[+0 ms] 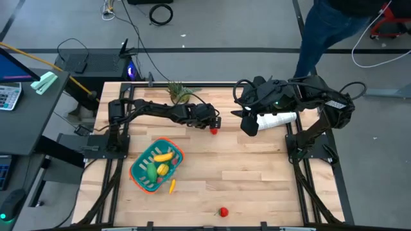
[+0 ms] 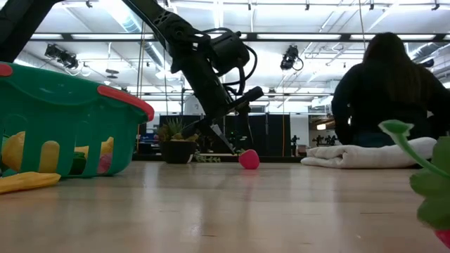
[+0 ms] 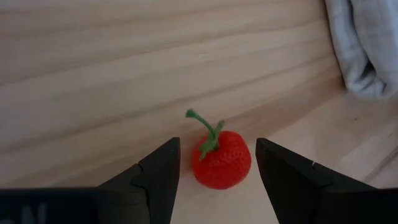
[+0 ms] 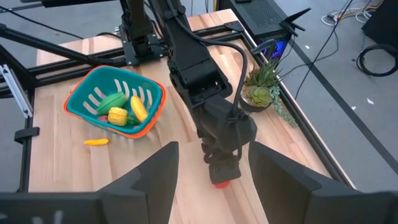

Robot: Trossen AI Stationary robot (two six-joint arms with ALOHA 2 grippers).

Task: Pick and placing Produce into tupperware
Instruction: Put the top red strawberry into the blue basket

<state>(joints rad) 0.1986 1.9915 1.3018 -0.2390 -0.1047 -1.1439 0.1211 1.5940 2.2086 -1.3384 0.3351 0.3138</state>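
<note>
A red toy strawberry (image 3: 221, 163) with a green stem rests on the wood, also visible in the high view (image 1: 213, 130) and the low view (image 2: 248, 159). My left gripper (image 3: 217, 180) is open and low over the table, with one finger on each side of the strawberry and a small gap at both. The teal basket (image 1: 142, 174) holds a banana (image 1: 163, 156), a green piece (image 1: 151, 171) and a corn cob. A thin yellow-orange piece (image 1: 172, 187) lies just outside the basket. A second red piece (image 1: 223, 212) sits near the table's near edge. My right gripper (image 4: 211, 180) is open and raised at the table's right.
A folded white cloth (image 1: 277, 120) lies under my right arm, close to the strawberry's right. A spiky potted plant (image 1: 178, 93) stands at the far edge. A person (image 2: 390, 91) is beyond the table. Bare wood spreads between the basket and the right side.
</note>
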